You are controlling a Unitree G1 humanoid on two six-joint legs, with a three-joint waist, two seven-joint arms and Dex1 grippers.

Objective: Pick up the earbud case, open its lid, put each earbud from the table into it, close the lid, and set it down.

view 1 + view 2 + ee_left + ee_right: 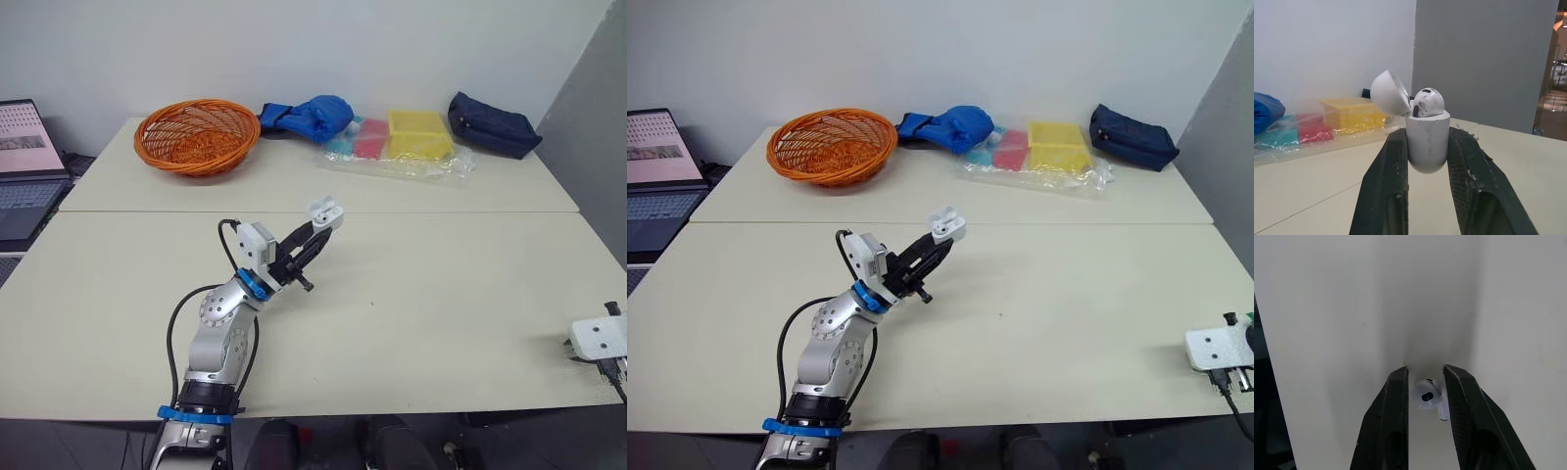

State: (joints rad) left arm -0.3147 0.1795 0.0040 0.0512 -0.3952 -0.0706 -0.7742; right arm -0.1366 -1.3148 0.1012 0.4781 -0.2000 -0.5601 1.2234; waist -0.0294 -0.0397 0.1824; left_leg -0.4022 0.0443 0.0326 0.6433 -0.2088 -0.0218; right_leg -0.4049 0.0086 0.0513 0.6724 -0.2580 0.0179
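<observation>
The small white plastic earbud case (1427, 142) is up off the table, pinched between the two black fingers of the left pincer (313, 235), which is closed narrow on the case's rounded lower body, one finger on each side. Its domed lid (1388, 93) is flipped open and hanging back on the hinge, and there's one white earbud (1427, 103) with a dark spot sitting in the case mouth, its rounded head poking above the rim. From the head camera the case hovers over the left-middle part of the pale cream table (441, 294), close to the seam where the two tabletops meet, with the left arm angled up and forward from the near edge. The second white earbud (1426, 397) is over at the far right near edge of the table, and the right pincer (1425, 374) is down there with that second earbud caught in the narrow gap between its black fingers, right above the tabletop; looks clamped on it to me. The two pincers are well apart. Along the back of the table there's a round orange woven basket (196, 135) on the left, then a bright blue fabric bundle (309, 117), a yellow plastic box (419, 134) lying with red and teal packs inside a clear plastic bag, and a dark navy zip pouch (493, 124) at the right end. An open laptop (24, 166) sits off to the left, beside the table.
</observation>
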